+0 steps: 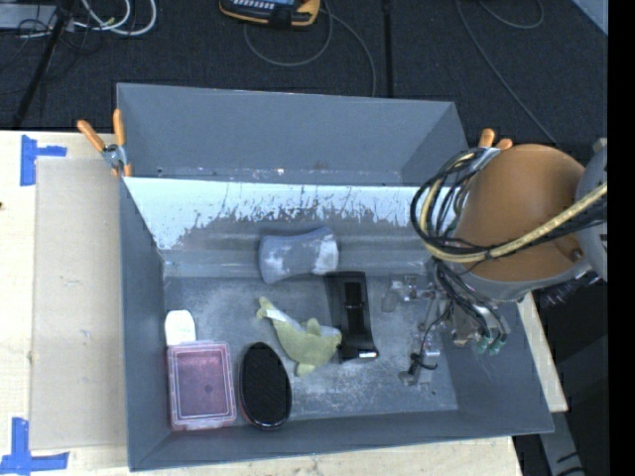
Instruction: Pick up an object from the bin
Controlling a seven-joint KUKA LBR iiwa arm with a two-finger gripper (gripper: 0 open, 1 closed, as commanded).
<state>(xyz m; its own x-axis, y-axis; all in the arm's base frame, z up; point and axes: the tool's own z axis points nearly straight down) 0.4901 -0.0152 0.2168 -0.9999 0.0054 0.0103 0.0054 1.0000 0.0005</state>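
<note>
we take the black oblong block (348, 313) in the middle of the bin (288, 132) as our landmark. the gripper (419, 363) hangs to the right of this block, over bare grey floor, and it holds nothing that we can see. whether the pincer is spread or pressed together, we cannot tell, because cables and the orange cover hide much of it.

the block is the nearest thing to it, so we judge it the likely one to pick. just to the left of the block lies a soft yellow-green piece (303, 339), touching it or nearly so. further left and lower are a black oval brush (265, 385) and a pink box (201, 385). behind the block lies a grey-blue bundle (296, 254).

to do this step well, we should bring the gripper left until it is centred over the block, close across its narrow width, and keep away from the yellow-green piece.
</note>
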